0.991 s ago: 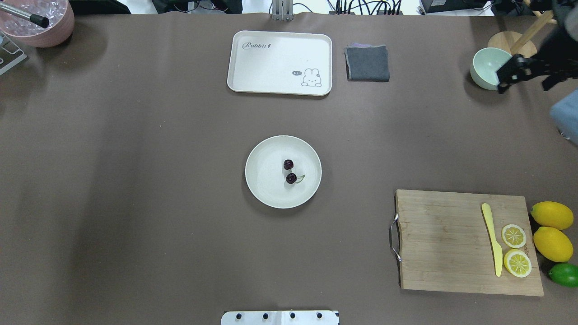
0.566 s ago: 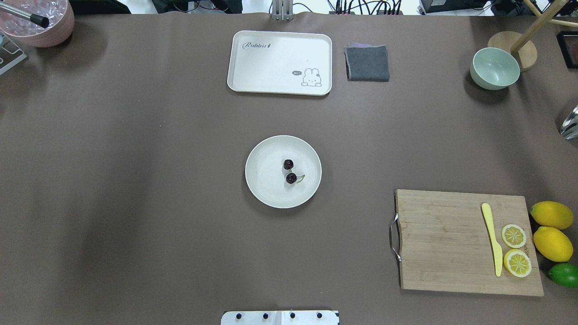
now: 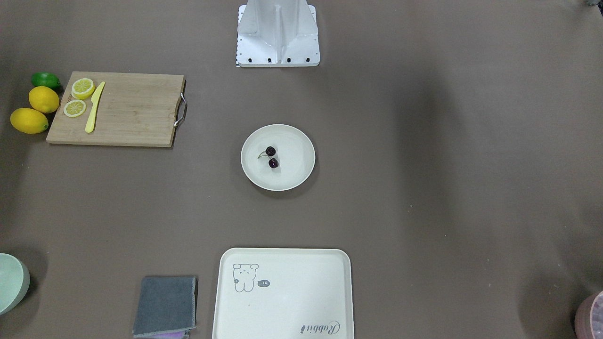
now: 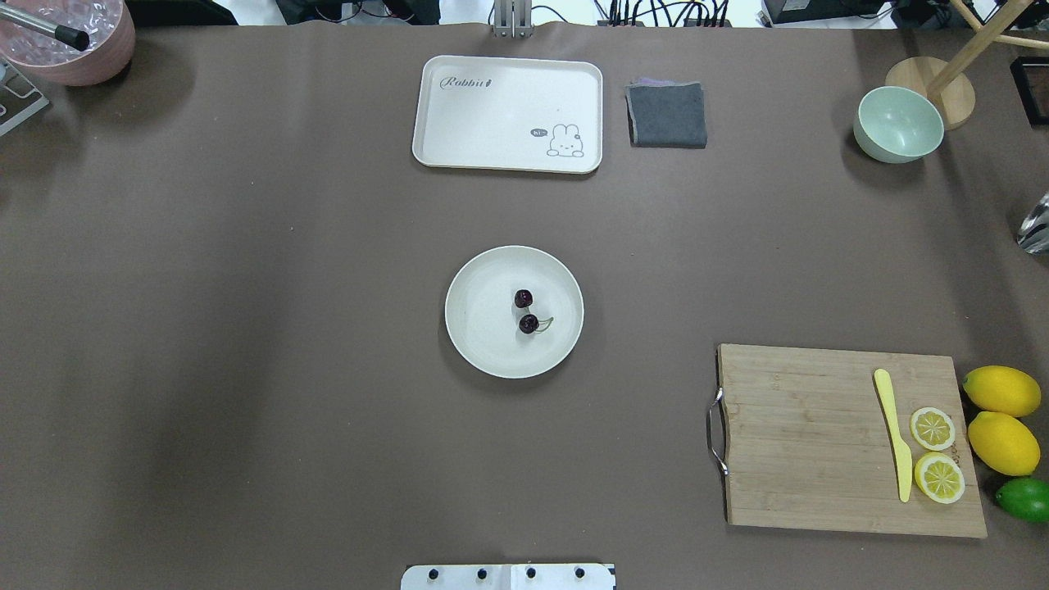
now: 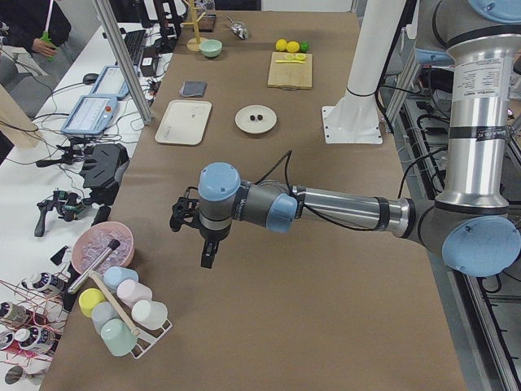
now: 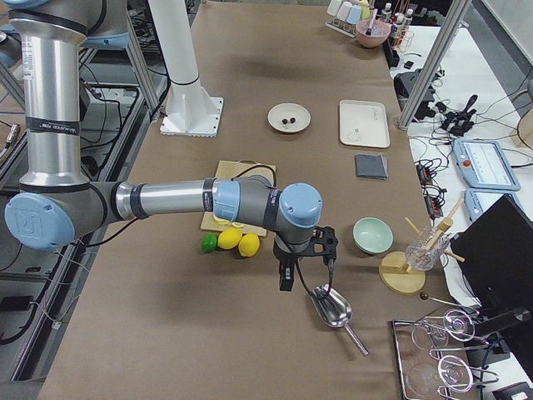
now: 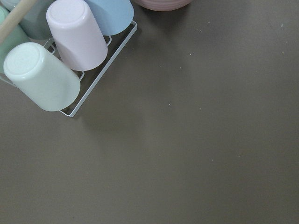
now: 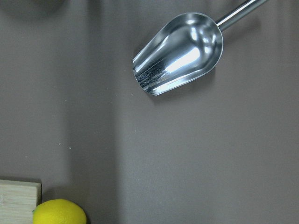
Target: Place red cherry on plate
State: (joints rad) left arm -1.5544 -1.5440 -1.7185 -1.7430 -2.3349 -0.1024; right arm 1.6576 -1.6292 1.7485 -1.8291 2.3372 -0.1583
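Note:
The red cherry (image 4: pixel 529 324), a pair of tiny dark fruits on thin green stems, lies near the middle of the round cream plate (image 4: pixel 483 336). The front-facing view shows the same red cherry (image 3: pixel 273 163) on the plate (image 3: pixel 294 157). No gripper is near them. My left gripper (image 5: pixel 205 257) shows only in the exterior left view, hovering over bare table near the cup rack; it is open. My right gripper (image 6: pixel 286 281) shows only in the exterior right view, beside the lemons and above a metal scoop; it is also open.
A rabbit tray (image 4: pixel 508 113), a grey cloth (image 4: pixel 666 114) and a pale green bowl (image 4: pixel 897 123) sit at the far side. A cutting board (image 4: pixel 819 442) carries a yellow knife (image 4: pixel 893 430) and lemon slices, with lemons (image 4: pixel 1001 391) and a lime (image 4: pixel 1024 498) beside it. A cup rack (image 7: pixel 65 56) and a scoop (image 8: pixel 180 53) lie at the table's ends.
The right arm, seen by the green bowl at the top right one second ago, has left the overhead view. The cherry and plate have not moved.

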